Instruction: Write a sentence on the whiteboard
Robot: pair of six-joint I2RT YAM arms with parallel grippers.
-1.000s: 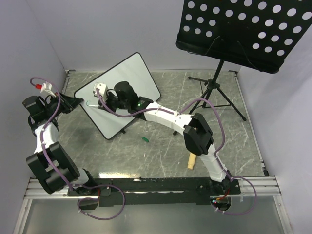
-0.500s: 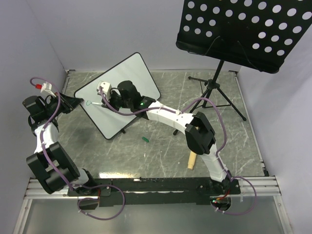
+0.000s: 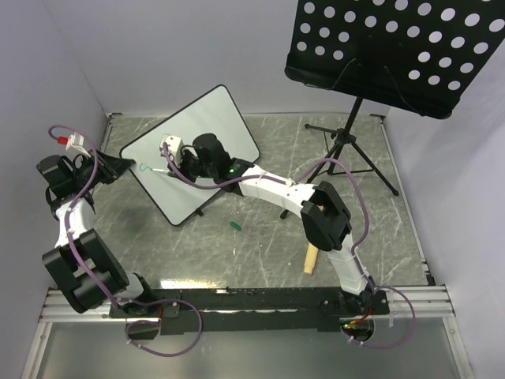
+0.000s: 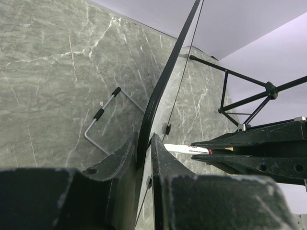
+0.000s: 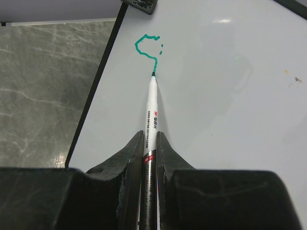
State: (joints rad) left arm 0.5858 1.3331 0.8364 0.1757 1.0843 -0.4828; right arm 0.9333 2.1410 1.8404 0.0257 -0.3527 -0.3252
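The large, flat whiteboard [image 3: 225, 118] with rounded corners and a thin black frame stands tilted on its small feet at about ten o'clock on the grey marbled tabletop [image 3: 316, 229], its face turned up towards the arms so it can be written on. The sentence [image 5: 145, 48] is barely begun: one hooked teal-green stroke and two dots close to the board's nine o'clock corner, so by my reckoning nearly all the writing is yet to do. The tip of a slim white marker [image 5: 151, 108] touches the lower end of that stroke. The right gripper [image 5: 148, 138] reaches in from four o'clock with its jaws squeezed tight on the marker's barrel, the pen lying along the fingers so the nib leads. At the board's nine o'clock edge the left gripper [image 4: 144, 141] has its jaws nearly closed on the black frame, pinching it, I would say to keep the board from sliding under the pen's pressure. Nearer the arms, at the board's five o'clock, lie a small green cap [image 3: 234, 226] and, further right, a pale wooden block [image 3: 310, 259]. A black perforated music stand [image 3: 402, 55] rises at two o'clock, well apart.
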